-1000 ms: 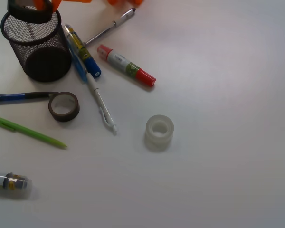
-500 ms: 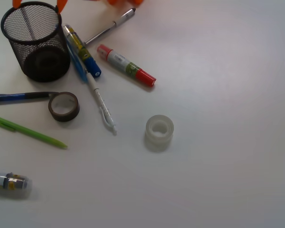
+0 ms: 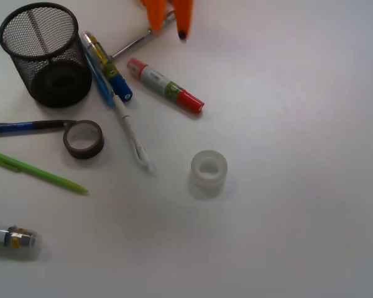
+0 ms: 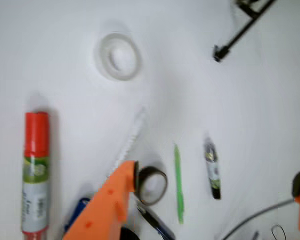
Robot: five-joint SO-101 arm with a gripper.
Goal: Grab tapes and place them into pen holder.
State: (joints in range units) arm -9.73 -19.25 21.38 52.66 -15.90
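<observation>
While the orange gripper (image 3: 173, 23) hangs with jaws spread wide and empty, right of the pen holder (image 3: 45, 56), the brown tape (image 3: 84, 138) lies just below that holder and the translucent tape (image 3: 208, 172) farther right.

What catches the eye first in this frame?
The orange gripper at the top edge, empty above the table. Below it, the red-capped marker lies diagonally, right of the black mesh pen holder. Two tapes remain out: the brown tape roll at left and the translucent tape roll near the centre.
</observation>
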